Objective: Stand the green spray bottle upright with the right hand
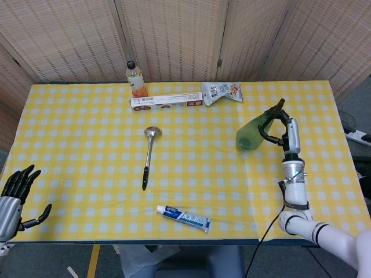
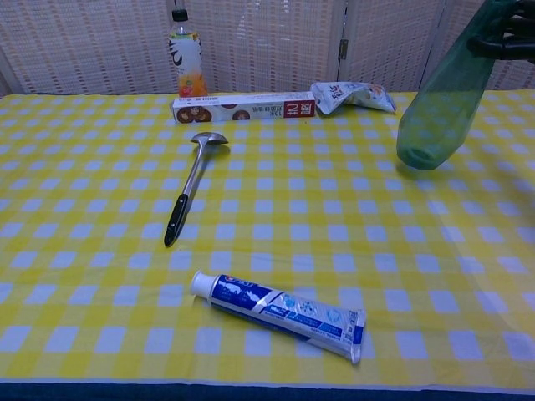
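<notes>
The translucent green spray bottle (image 1: 251, 133) (image 2: 436, 113) is tilted on the right side of the yellow checked table (image 1: 87, 150). Its base is low over the cloth and its neck leans up toward the right. My right hand (image 1: 282, 127) (image 2: 512, 40) grips the bottle around its neck and spray head. I cannot tell whether the base touches the cloth. Far from the bottle, my left hand (image 1: 17, 194) hangs off the table's near left corner with its fingers spread and nothing in it. The chest view does not show the left hand.
A ladle (image 1: 148, 156) (image 2: 190, 184) lies mid-table, and a toothpaste tube (image 1: 184, 218) (image 2: 280, 311) lies near the front edge. At the back stand a drink bottle (image 1: 135, 79) (image 2: 187, 58), a long box (image 1: 167, 102) (image 2: 244, 107) and a snack bag (image 1: 221, 91) (image 2: 353, 96).
</notes>
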